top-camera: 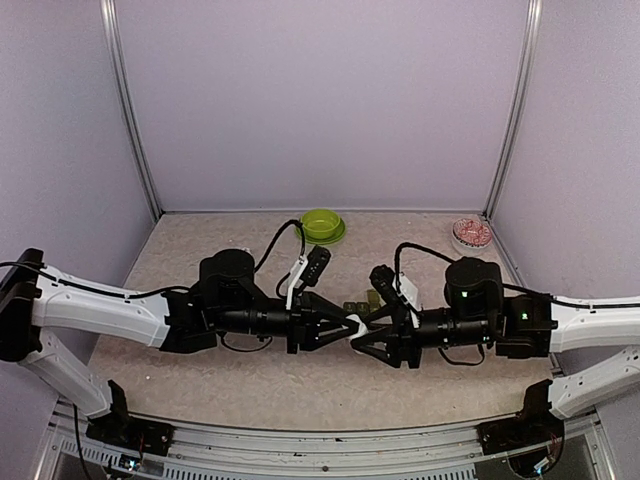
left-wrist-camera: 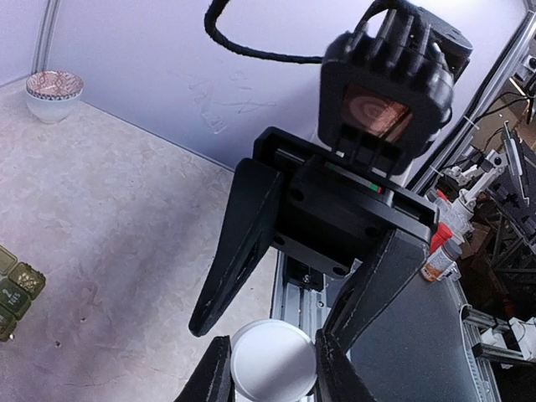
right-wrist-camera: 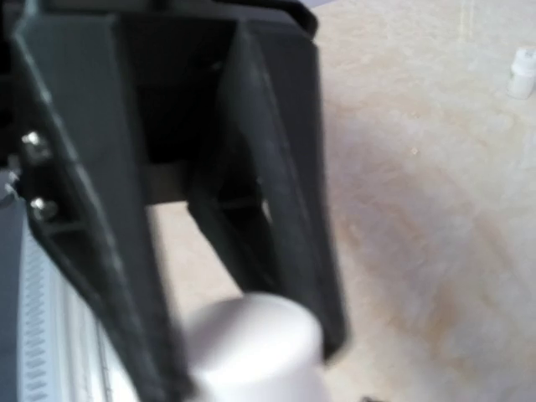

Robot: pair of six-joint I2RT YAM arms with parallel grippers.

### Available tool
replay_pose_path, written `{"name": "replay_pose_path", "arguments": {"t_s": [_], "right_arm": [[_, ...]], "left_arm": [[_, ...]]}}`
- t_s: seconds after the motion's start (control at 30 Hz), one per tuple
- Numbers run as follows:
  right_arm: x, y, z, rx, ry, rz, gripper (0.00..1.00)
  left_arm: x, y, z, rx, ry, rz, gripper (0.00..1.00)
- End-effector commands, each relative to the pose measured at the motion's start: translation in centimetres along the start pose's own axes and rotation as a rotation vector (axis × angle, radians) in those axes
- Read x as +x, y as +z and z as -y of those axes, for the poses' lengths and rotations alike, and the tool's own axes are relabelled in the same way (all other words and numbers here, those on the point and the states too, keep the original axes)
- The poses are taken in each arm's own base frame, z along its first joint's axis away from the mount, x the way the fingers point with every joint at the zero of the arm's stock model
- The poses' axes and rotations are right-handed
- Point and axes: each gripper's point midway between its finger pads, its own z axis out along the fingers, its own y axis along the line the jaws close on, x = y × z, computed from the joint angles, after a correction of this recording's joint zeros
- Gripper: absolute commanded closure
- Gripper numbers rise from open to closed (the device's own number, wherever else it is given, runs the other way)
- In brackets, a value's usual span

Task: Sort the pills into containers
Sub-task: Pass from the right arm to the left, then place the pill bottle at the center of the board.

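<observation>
Mid-air, white bottle (left-wrist-camera: pixel 272 362) clamped by left fingers (left-wrist-camera: pixel 335 373); right fingers (left-wrist-camera: pixel 239 243) parted, straddling it, no contact seen. Just beyond both, pill box (top-camera: pixel 358 303) on counter (top-camera: pixel 200 375). No pills visible anywhere. Judged early: bottle likely yet to open and empty, all sorting left.

I'm working in a lab test cell: I'm seeing plain panels (top-camera: pixel 320 100) on aluminium posts (top-camera: pixel 131 110), a rail (top-camera: pixel 300 438) edging the table (top-camera: pixel 250 385), and gear-cluttered racks (left-wrist-camera: pixel 502 209) beyond.
</observation>
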Motion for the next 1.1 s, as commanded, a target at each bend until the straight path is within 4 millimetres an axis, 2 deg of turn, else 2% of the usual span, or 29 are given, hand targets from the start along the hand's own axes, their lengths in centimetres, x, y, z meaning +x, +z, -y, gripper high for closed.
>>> {"name": "replay_pose_path", "arguments": {"t_s": [0.0,0.13,0.2,0.3,0.43,0.57,0.77,1.07], "right_arm": [[-0.2,-0.6,1.6,0.065,0.011,0.002,0.41],[0.3,-0.8,2.9,0.144,-0.005,-0.034,0.17],[0.2,-1.1,3.5,0.177,-0.008,-0.035,0.1],[0.3,-1.8,4.8,0.242,0.0,-0.031,0.05],[0.6,-2.6,6.6,0.313,0.04,-0.026,0.0],[1.1,-3.2,7.9,0.361,0.074,-0.016,0.0],[1.7,-3.2,8.2,0.361,0.086,-0.011,0.0],[2.6,-3.1,8.6,0.371,0.101,-0.023,0.0]], "left_arm": [[-1.5,-1.3,1.1,0.028,0.052,0.045,0.83],[-1.4,-2.2,-2.1,-0.11,0.022,0.045,0.83],[-1.3,-2.6,-3.2,-0.15,0.012,0.042,0.82],[-1.0,-3.3,-5.4,-0.252,-0.009,0.033,0.82],[0.0,-4.4,-9.4,-0.414,-0.042,0.001,0.81],[0.9,-6.1,-13.4,-0.573,-0.067,-0.009,0.81],[2.6,-8.4,-19.0,-0.81,-0.086,-0.03,0.81],[3.4,-10.6,-25.8,-0.957,-0.134,-0.036,0.81]]}}
